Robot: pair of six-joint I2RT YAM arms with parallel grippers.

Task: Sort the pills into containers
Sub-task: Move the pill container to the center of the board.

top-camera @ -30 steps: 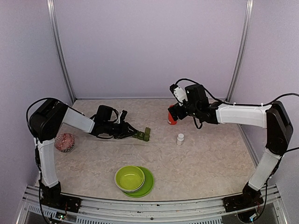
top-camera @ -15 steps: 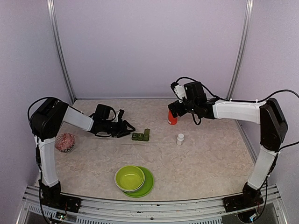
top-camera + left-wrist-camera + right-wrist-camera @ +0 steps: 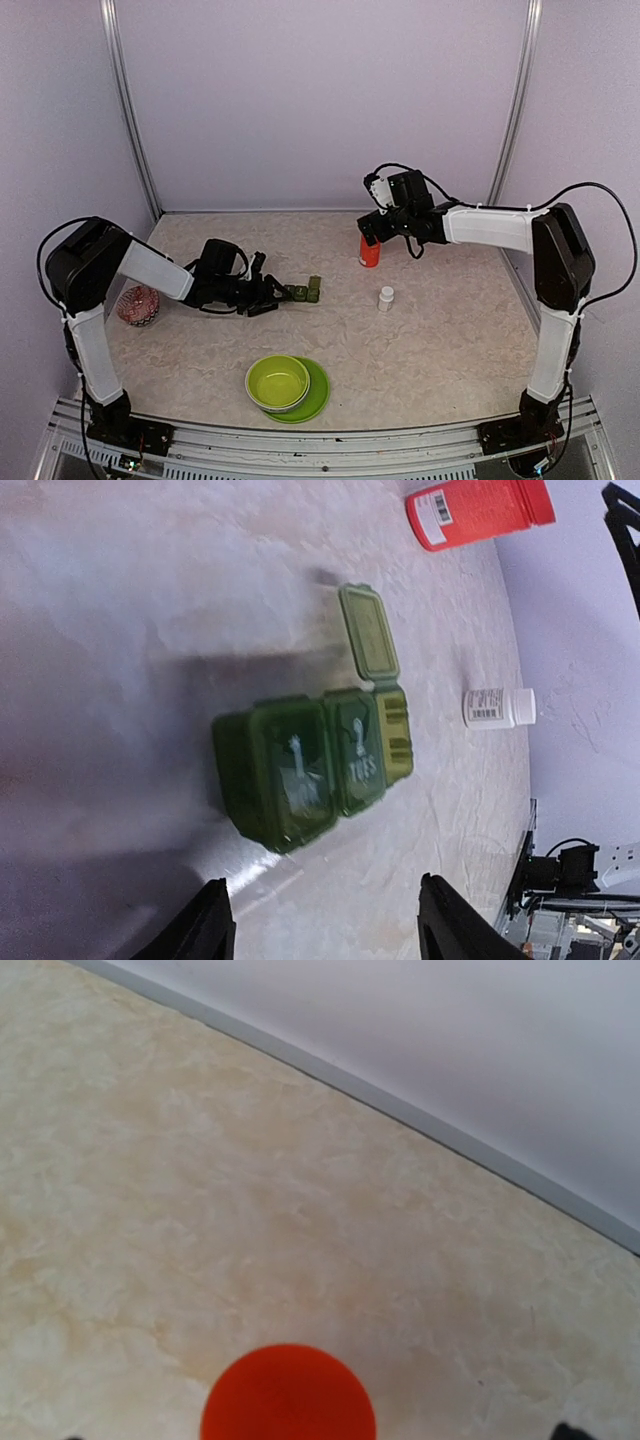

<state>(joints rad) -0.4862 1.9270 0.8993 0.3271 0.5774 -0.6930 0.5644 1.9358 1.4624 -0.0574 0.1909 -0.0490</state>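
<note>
Hovering just short of the containers (image 3: 310, 770), the left gripper (image 3: 322, 905) has its 2 fingers apart with nothing between them. The dark green strip lies flat on the table (image 3: 450, 340), left of centre, near the white bottle (image 3: 386, 298) and well apart from the lime-green bowl (image 3: 278, 381). Of its 3 compartments, the 2 nearest the gripper are shut. The far one has its lid (image 3: 367, 630) flipped up and back.

The right gripper (image 3: 372, 232) hangs over the orange-red bottle (image 3: 288, 1395) with its fingers spread wide. Only their dark tips show at the lower corners of the wrist view, clear of the cap. No loose pills are visible anywhere.

The strip looks light and sits loose, so a forward nudge from the left fingers would likely slide or spin it, or knock the raised lid shut. The bottle stands upright on a narrow base, so a descent that is off-centre could catch the cap edge and tip it over. With only 1 small compartment open, any pills tipped from above could easily scatter across the table.
</note>
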